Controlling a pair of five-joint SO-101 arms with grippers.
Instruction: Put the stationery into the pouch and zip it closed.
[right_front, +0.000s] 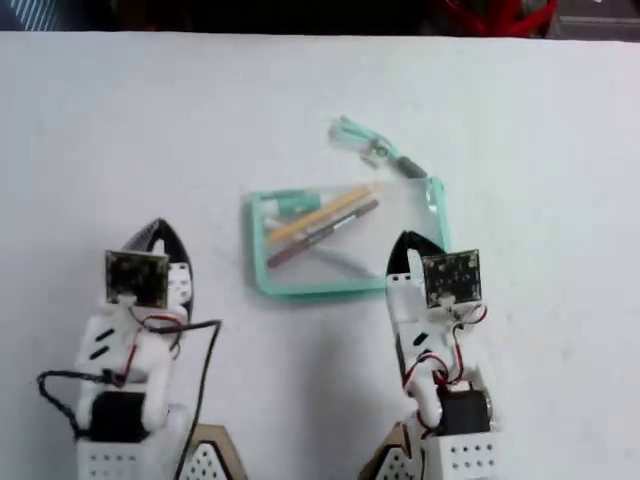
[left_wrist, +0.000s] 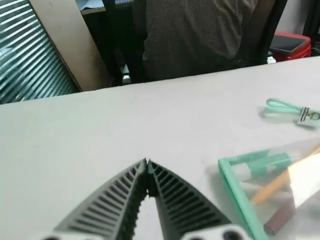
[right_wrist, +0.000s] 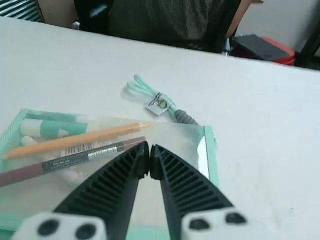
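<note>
A clear pouch with a mint-green border lies flat in the middle of the table. Inside it lie an orange pencil, a brown pen and a mint-and-white marker. A mint cord with a grey pull and tag trails off the pouch's far right corner. My left gripper is shut and hovers above the table left of the pouch. My right gripper is shut above the pouch's near right corner, holding nothing.
The white table stretches wide on all sides of the pouch. A dark mesh-backed chair stands beyond the far edge, away from the objects. A red item lies past the table's back edge.
</note>
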